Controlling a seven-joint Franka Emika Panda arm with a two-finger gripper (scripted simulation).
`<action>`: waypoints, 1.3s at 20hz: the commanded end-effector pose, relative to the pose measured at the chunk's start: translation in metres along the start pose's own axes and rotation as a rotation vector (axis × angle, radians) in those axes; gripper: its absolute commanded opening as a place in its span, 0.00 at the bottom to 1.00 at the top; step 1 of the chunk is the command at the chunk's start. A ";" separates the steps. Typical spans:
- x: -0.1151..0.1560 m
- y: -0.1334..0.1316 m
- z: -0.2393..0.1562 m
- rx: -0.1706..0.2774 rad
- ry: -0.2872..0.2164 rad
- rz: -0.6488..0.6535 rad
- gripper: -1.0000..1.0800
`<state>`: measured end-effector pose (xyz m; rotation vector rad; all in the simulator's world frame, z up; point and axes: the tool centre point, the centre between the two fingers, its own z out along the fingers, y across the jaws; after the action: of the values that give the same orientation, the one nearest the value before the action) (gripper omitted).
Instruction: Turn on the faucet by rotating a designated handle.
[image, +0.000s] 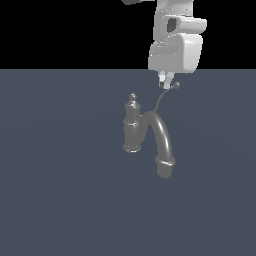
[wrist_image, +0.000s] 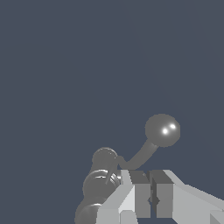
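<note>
Dark slate-blue worktop (image: 55, 200) carries the small grey metallic faucet (image: 133, 127) with its thick arched spout (image: 161, 140). White robot gripper (image: 166, 83) hangs just beside the ball tip of the thin curved grey wire handle (image: 162, 99) (contact unclear), jaws nearly clenched, grasping nothing.

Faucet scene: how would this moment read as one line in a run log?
gripper: shut, empty, beside ball tip | thin grey S-curved wire handle: ungrasped | small grey metallic faucet: upright | stage: at handle
</note>
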<state>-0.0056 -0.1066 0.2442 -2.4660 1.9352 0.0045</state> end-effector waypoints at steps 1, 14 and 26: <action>0.000 0.000 0.000 0.000 -0.002 0.000 0.00; 0.012 -0.038 0.001 -0.001 0.002 0.020 0.00; 0.023 -0.070 0.002 -0.003 0.005 0.038 0.00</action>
<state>0.0624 -0.0988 0.2446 -2.4495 1.9619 0.0139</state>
